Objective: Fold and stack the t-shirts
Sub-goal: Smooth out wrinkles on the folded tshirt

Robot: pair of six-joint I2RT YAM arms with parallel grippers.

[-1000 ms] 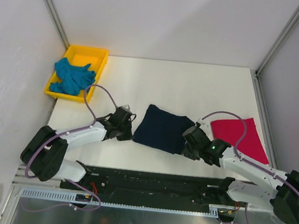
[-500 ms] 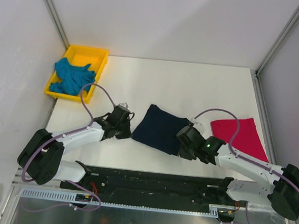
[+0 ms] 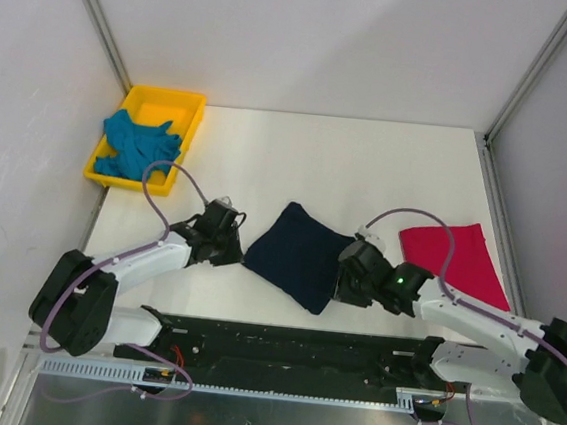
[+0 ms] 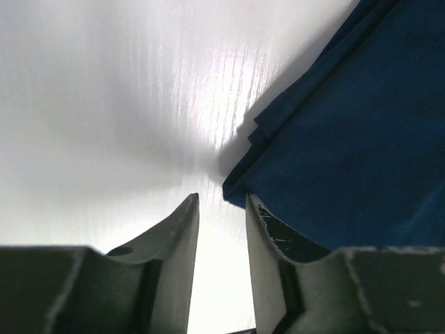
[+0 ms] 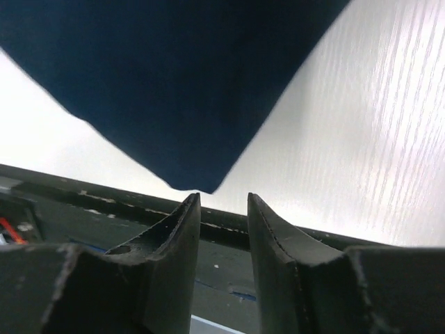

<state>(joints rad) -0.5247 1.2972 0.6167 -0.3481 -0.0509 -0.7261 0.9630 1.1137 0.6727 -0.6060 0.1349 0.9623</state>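
Navy t-shirt (image 3: 298, 254) got spun into a diamond mid-table since a second ago, and both grippers let go of it. Left gripper (image 3: 234, 251) sits at its 9 o'clock corner and right gripper (image 3: 341, 280) around 4 o'clock, both with jaws slightly parted and nothing between them. Pink t-shirt (image 3: 460, 258) lies at 3 o'clock. Teal t-shirt (image 3: 134, 146) is bunched in the yellow tray (image 3: 179, 100) at 10 o'clock.

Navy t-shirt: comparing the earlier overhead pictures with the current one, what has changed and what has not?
The navy t-shirt has turned cornerwise and shifted slightly. The left gripper and right gripper have opened and let go of its corners. The crimson t-shirt, teal t-shirt and yellow tray stayed put.
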